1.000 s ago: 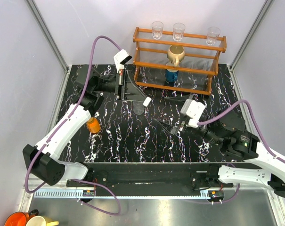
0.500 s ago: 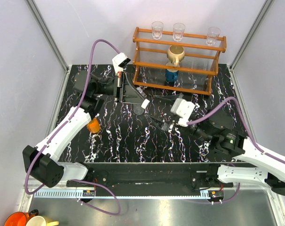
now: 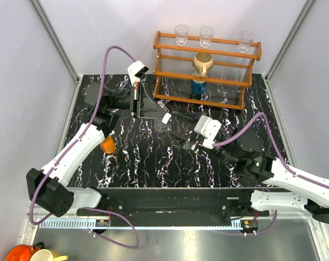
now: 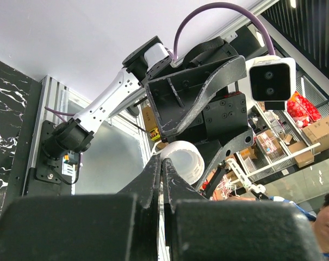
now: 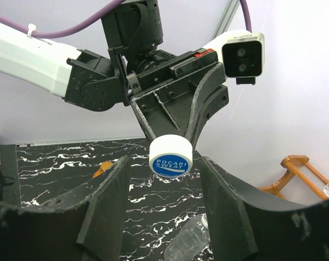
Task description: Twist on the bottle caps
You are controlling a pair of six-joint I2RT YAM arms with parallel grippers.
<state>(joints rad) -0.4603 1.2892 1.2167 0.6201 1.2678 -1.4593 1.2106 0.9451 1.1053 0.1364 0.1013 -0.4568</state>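
Observation:
My left gripper (image 3: 165, 118) is shut on the rim of a white screw cap (image 3: 168, 117) with a blue "Pocari Sweat" top and holds it in the air above the table. The cap also shows in the left wrist view (image 4: 181, 161) and in the right wrist view (image 5: 171, 156). My right gripper (image 3: 181, 142) is open, and its fingers (image 5: 107, 190) stand either side of the cap a little in front of it, not touching. The clear bottle (image 5: 199, 239) stands upright on the table below. The short orange bottle (image 3: 107, 144) stands at the left. I cannot make out a separate orange cap.
A wooden rack (image 3: 205, 81) at the back holds three clear glasses (image 3: 206, 36), a tan mug (image 3: 203, 62) and a blue mug (image 3: 197, 87). The table (image 3: 142, 163) is black marble-patterned with white side walls. Two mugs (image 3: 31, 254) sit off the table at the bottom left.
My right gripper has moved left and forward to the cap held by the left gripper. The left gripper with the cap has shifted only slightly.

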